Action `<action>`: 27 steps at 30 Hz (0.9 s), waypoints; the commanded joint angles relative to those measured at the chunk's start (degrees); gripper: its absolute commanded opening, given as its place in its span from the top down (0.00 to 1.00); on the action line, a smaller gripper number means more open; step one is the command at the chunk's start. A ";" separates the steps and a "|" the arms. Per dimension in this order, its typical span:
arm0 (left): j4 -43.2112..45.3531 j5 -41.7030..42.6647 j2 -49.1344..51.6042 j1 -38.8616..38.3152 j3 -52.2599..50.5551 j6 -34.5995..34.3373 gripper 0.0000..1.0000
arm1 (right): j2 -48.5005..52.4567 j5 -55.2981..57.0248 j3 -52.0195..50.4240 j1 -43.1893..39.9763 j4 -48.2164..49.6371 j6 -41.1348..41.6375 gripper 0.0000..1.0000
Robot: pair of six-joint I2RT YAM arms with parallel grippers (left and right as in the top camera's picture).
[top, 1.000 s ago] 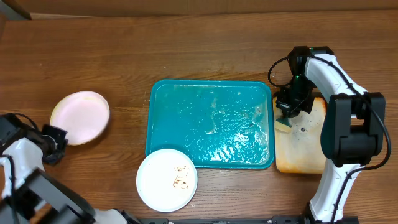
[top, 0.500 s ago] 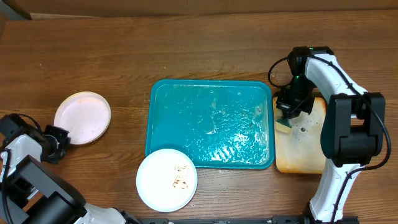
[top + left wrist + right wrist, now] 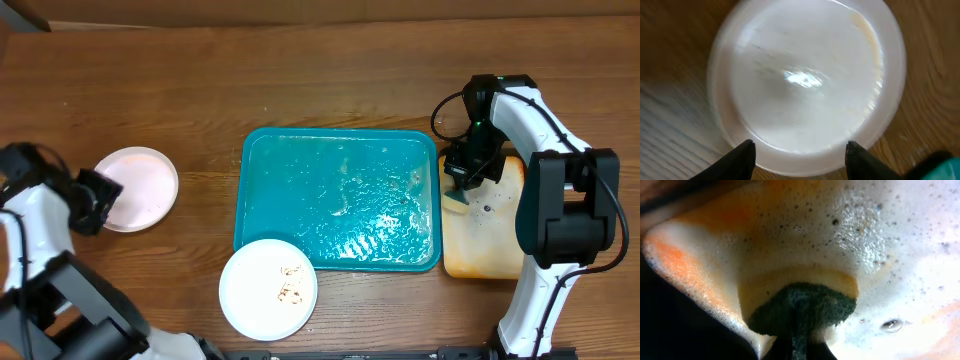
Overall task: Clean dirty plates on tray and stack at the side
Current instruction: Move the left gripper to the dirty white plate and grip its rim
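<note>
A pale pinkish-white plate (image 3: 138, 187) lies flat on the wood at the far left, off the tray. My left gripper (image 3: 97, 200) is at its left rim and stands open. In the left wrist view the plate (image 3: 805, 75) fills the frame, and my two black fingertips (image 3: 743, 156) stand apart at its near rim without pinching it. A white plate with brown smears (image 3: 268, 288) sits at the front, overlapping the front left corner of the wet teal tray (image 3: 340, 200). My right gripper (image 3: 463, 183) is shut on a green and yellow sponge (image 3: 800, 305) in foam.
A cream, orange-stained soap tray (image 3: 492, 235) lies right of the teal tray, under my right gripper. The right arm (image 3: 560, 200) runs along the table's right side. The left arm (image 3: 30, 260) occupies the front left corner.
My left gripper has opened and let go of the pale plate, which has settled flat on the table. The left gripper has shifted toward the back. The right arm has not moved.
</note>
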 commanded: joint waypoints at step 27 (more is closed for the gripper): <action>-11.28 -2.91 -20.61 -42.45 -25.40 4.90 0.38 | -1.44 -0.44 -0.13 0.13 1.62 -1.90 0.96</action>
